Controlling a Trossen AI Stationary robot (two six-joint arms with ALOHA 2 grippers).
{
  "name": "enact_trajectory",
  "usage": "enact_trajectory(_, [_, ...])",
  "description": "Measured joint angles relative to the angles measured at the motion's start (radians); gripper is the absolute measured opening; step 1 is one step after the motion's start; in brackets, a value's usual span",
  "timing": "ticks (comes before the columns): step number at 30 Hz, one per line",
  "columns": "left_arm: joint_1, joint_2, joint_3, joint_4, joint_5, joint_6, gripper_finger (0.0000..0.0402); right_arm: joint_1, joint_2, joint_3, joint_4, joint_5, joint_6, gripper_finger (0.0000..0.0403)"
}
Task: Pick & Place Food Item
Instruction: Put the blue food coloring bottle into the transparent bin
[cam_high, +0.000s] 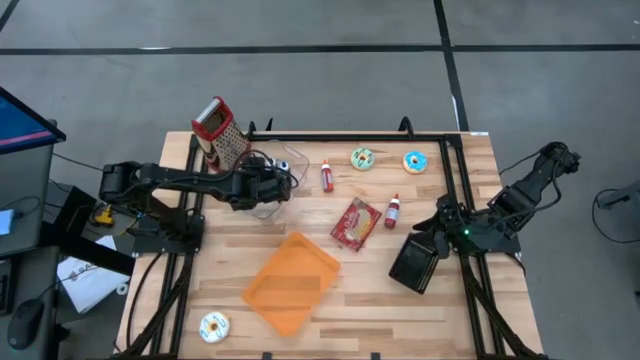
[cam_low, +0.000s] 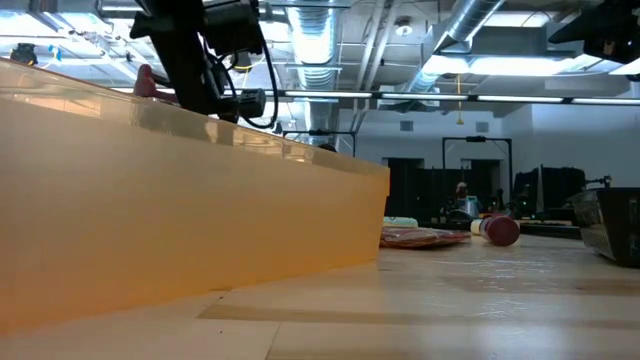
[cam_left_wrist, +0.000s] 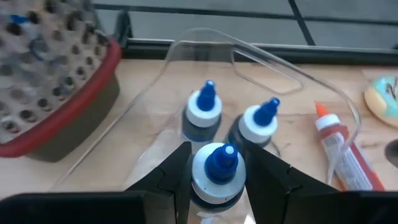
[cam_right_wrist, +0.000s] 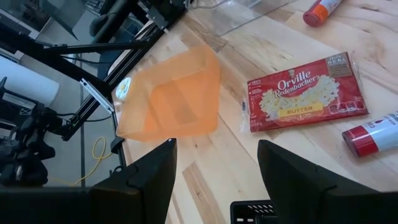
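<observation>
A small white bottle with a blue cap (cam_left_wrist: 214, 171) stands between the fingers of my left gripper (cam_left_wrist: 216, 186), which is shut on it over a clear plastic container (cam_left_wrist: 292, 68) at the table's far left (cam_high: 262, 205). Two more blue-capped bottles (cam_left_wrist: 202, 112) (cam_left_wrist: 258, 121) stand upright inside that container. My right gripper (cam_right_wrist: 214, 186) hangs open and apart from everything at the table's right side (cam_high: 440, 225), to the right of a popcorn packet (cam_right_wrist: 305, 93) and an orange tray (cam_right_wrist: 168, 99). My left gripper pinches the bottle's white body just below the blue cap (cam_left_wrist: 200, 180) between its two fingers (cam_left_wrist: 177, 177), one on each side. The fingers come slanting down from the table's left. The bottle stands upright, cap up; the gripper hides its base.
A red-rimmed grater (cam_high: 220, 130) stands just left of the container. Two red bottles (cam_high: 327, 177) (cam_high: 392, 210) lie mid-table, two donuts (cam_high: 362, 158) (cam_high: 415, 161) at the far edge and one (cam_high: 214, 326) near left. A black box (cam_high: 415, 262) sits under the right arm.
</observation>
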Motion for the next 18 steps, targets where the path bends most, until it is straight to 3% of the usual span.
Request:
enact_trajectory(12, [0.055,0.021,-0.008,0.084,0.038,0.153,0.0109,0.0,0.001,0.0,0.0,0.008,0.018,0.0216])
enact_trajectory(18, [0.069,0.047,-0.008,0.109,0.057,0.158,0.0109,0.0,0.001,0.0,0.0,0.017,0.023,0.0216])
